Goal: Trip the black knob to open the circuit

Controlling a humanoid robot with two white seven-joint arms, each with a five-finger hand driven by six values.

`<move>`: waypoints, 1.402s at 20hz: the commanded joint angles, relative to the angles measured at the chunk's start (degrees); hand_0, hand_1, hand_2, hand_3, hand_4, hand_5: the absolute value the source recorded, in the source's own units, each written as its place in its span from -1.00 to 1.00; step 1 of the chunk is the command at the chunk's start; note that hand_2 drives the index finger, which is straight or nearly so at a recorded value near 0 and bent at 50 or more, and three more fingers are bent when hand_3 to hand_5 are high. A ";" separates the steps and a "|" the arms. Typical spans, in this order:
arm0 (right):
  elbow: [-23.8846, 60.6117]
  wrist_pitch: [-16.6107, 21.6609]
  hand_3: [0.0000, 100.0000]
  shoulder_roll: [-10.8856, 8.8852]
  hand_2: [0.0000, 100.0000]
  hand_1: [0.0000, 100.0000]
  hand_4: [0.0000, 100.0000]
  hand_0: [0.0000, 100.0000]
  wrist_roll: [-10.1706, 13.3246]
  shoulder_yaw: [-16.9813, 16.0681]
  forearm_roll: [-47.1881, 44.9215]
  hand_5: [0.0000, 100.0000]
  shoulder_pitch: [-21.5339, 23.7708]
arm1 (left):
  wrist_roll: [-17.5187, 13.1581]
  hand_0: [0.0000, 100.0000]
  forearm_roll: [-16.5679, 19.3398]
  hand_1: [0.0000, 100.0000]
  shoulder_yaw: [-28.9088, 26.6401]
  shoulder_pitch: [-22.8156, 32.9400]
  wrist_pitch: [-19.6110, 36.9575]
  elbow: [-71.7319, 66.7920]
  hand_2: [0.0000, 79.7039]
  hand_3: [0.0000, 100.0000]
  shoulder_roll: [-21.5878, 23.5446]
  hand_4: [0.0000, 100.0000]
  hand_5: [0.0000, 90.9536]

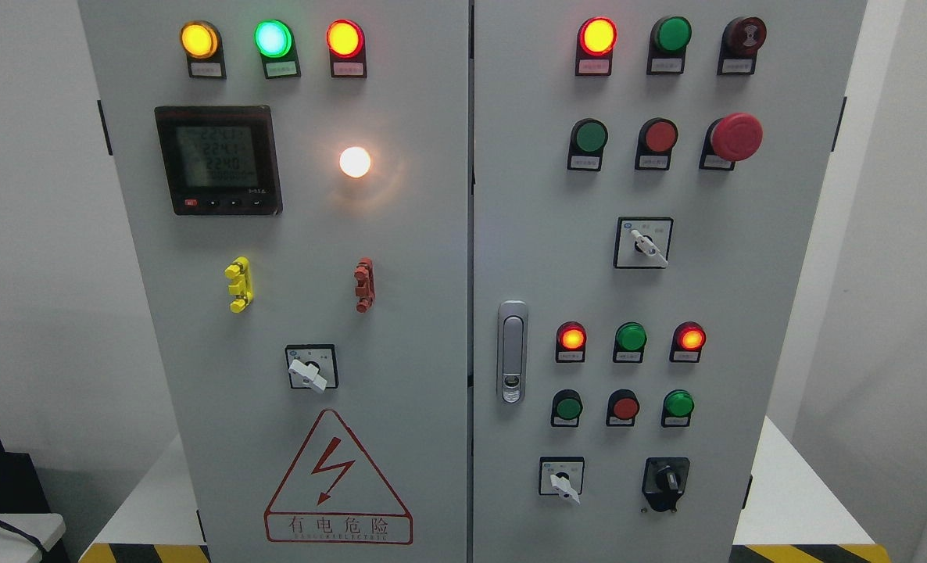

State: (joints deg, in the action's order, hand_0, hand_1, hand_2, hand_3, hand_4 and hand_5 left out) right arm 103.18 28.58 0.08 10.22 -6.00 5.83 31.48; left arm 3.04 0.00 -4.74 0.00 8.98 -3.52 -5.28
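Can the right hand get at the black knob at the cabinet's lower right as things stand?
Probably yes, though neither hand is in view, so reach can't be judged directly. The black knob sits exposed on the right door, nothing covering it; the nearest neighbour, a white-handled switch, stands apart to its left.

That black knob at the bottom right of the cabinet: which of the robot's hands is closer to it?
Neither can be called: no robot hand or arm shows in the head view. The black knob sits untouched low on the right door, right of a white-handled switch.
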 commanded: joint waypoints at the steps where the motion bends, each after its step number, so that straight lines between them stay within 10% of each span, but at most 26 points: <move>1: 8.53 -5.45 0.60 0.62 -0.23 0.04 0.75 -0.35 -0.02 0.29 0.06 0.88 -9.06 | 0.03 -0.76 1.93 -0.22 0.00 -0.44 -0.02 0.00 -1.00 -1.00 0.01 -1.00 -1.00; 14: 8.09 -20.39 0.64 1.32 -0.21 0.49 0.78 -0.67 1.03 2.66 3.84 0.90 -19.96 | 0.03 -0.76 1.85 -0.22 0.00 -0.44 -0.02 0.00 -1.00 -1.00 0.01 -1.00 -1.00; 28: 1.24 -29.10 0.66 3.61 -0.21 0.67 0.81 -0.80 7.79 8.11 5.86 0.91 -29.54 | 0.03 -0.76 1.85 -0.22 0.00 -0.44 -0.02 0.00 -1.00 -1.00 0.01 -1.00 -1.00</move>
State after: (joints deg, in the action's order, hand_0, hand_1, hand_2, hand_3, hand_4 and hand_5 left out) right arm 107.86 0.69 1.36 17.32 -1.46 10.95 5.31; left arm 3.04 0.00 -4.75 0.00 8.98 -3.52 -5.28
